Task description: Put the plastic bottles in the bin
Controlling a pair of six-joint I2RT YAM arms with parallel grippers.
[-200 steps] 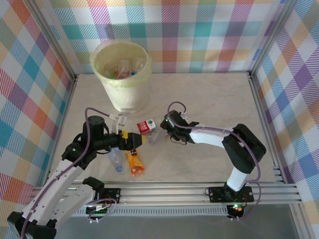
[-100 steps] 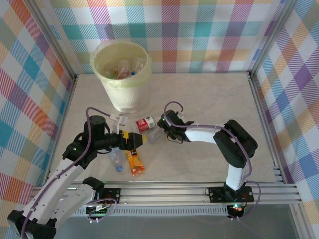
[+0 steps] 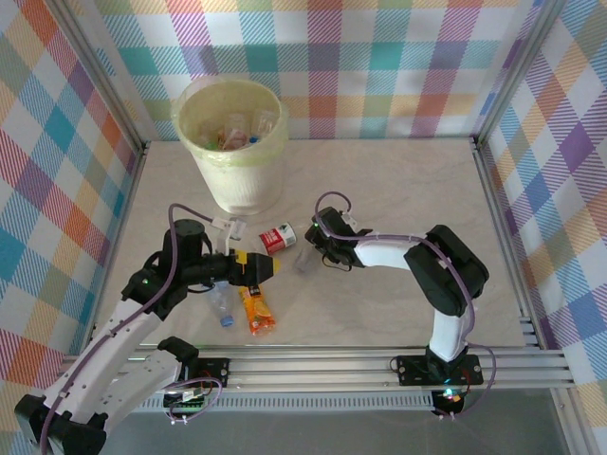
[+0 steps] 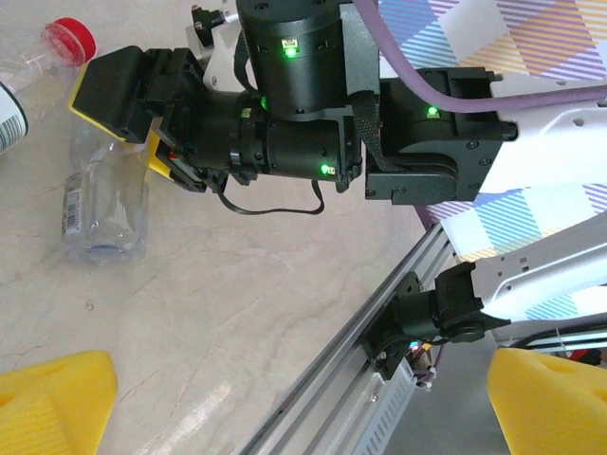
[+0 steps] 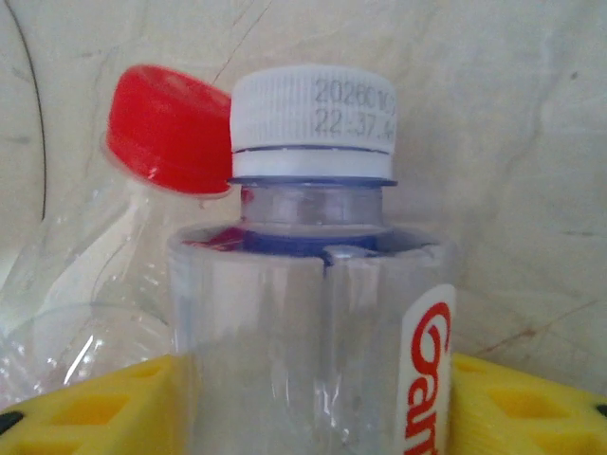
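In the last second the right tool has slid forward and narrowed. Its yellow pads now sit against both sides of the white-capped clear bottle lying on the bench, with a red-capped bottle just past its tips. That looks like a completed grasp, so a lift toward the bin, well beyond those tips, seems next. The left tool hangs wide open, holding nothing.

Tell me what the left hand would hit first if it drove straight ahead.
Probably the right arm, ahead of the left hand; depth is unclear.
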